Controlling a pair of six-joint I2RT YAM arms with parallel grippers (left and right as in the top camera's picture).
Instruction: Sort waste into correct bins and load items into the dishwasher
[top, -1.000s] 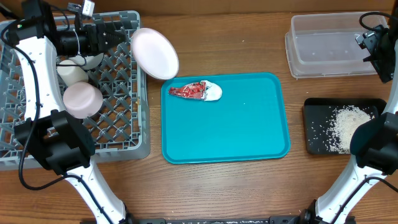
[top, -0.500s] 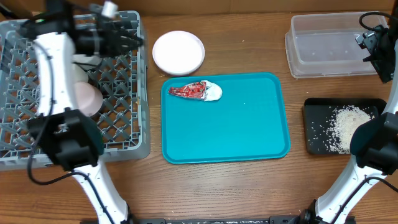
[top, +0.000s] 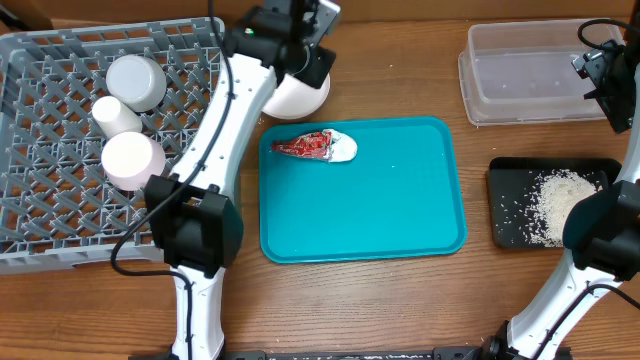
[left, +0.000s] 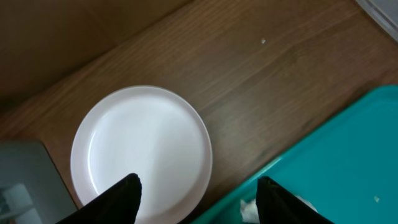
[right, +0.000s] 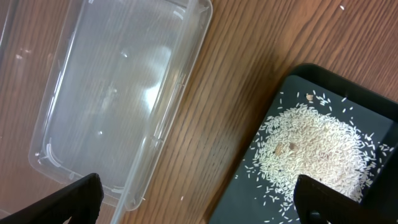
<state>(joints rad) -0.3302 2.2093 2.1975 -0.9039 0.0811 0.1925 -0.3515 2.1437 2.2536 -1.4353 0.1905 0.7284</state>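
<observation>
Table (top: 400, 300): wood-grain, matt. Teal tray (top: 380, 200): smooth plastic, faint sheen. On teal tray, wrapper (top: 305, 146): crinkled shiny red foil. Plate (left: 143, 149) beside teal tray: glossy white. Tub (right: 112, 93): clear glossy plastic.

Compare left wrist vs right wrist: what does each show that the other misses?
Left wrist only: white plate lying flat on the wooden table, a corner of the teal tray with the white end of the foil wrapper on it, and a corner of the grey rack.
Right wrist only: black tray holding rice grains.
Both: the table and some of the clear tub, plus the view's own claw, left claw and right claw, fingers apart, gripping nothing.
</observation>
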